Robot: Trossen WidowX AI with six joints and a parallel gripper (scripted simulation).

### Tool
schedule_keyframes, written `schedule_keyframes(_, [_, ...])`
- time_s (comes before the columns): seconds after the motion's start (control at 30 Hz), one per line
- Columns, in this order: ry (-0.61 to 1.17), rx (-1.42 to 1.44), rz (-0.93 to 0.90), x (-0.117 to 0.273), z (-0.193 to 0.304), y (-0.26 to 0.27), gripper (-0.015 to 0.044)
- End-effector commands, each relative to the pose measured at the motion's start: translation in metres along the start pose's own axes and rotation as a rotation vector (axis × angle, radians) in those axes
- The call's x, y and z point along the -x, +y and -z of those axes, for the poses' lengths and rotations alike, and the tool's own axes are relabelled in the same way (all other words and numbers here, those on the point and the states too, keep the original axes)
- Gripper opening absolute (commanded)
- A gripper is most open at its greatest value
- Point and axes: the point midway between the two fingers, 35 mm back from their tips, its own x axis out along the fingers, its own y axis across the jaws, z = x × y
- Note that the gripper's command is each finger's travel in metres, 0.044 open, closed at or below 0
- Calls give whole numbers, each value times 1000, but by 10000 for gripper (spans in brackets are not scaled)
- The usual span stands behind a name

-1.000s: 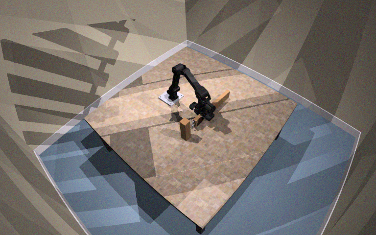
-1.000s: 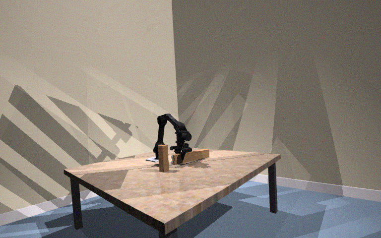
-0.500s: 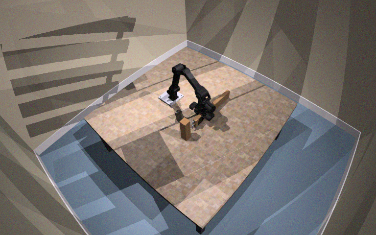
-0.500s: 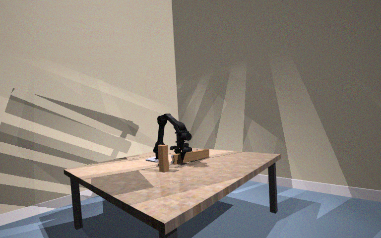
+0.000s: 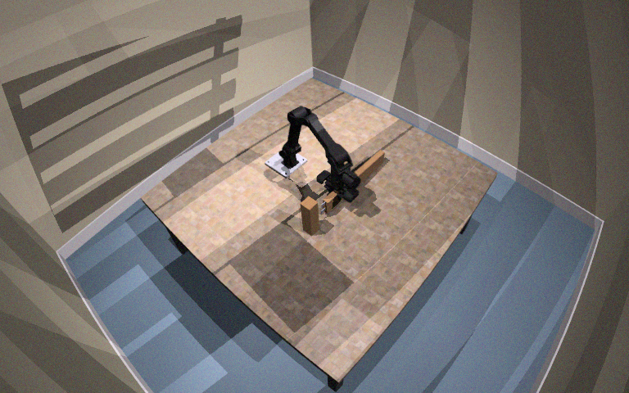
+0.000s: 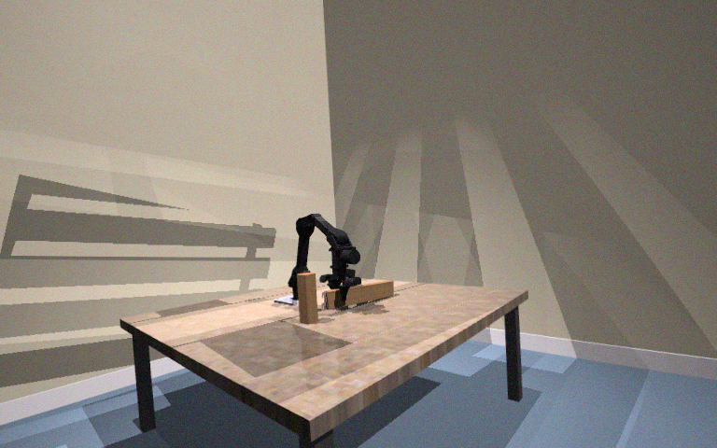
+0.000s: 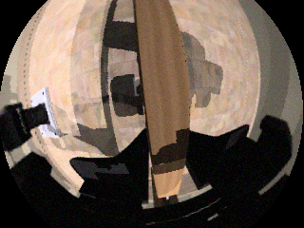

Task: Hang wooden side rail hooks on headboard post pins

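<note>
The wooden side rail (image 5: 371, 162) (image 6: 376, 291) (image 7: 165, 85) stands on its narrow edge, its far end on the table. My gripper (image 5: 337, 196) (image 6: 344, 297) (image 7: 168, 159) is shut on the rail near its hook end, one finger on each side. The steel hooks (image 5: 323, 207) (image 6: 323, 300) stick out of the near end towards the post. The headboard post (image 5: 309, 218) (image 6: 307, 298) stands upright just beyond them. A small gap shows between hooks and post, so they look apart. The pins and slot are hidden; the height of the hooks against the pins cannot be told.
The arm's white base plate (image 5: 273, 163) (image 6: 284, 300) (image 7: 46, 114) is on the table (image 5: 394, 259) (image 6: 412, 327), to one side of the rail. The arm arches over from the base to the rail. Shadows cross the table and walls.
</note>
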Motion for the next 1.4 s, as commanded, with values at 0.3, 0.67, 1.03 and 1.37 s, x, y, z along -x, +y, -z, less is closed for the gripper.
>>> schedule_keyframes(0.3, [1, 3, 24, 5, 2, -5, 0])
schedule_keyframes(0.67, [1, 3, 24, 4, 3, -7, 0])
schedule_keyframes(1.03, [2, 3, 24, 2, 4, -6, 0])
schedule_keyframes(1.37, [2, 3, 23, 1, 6, -5, 0])
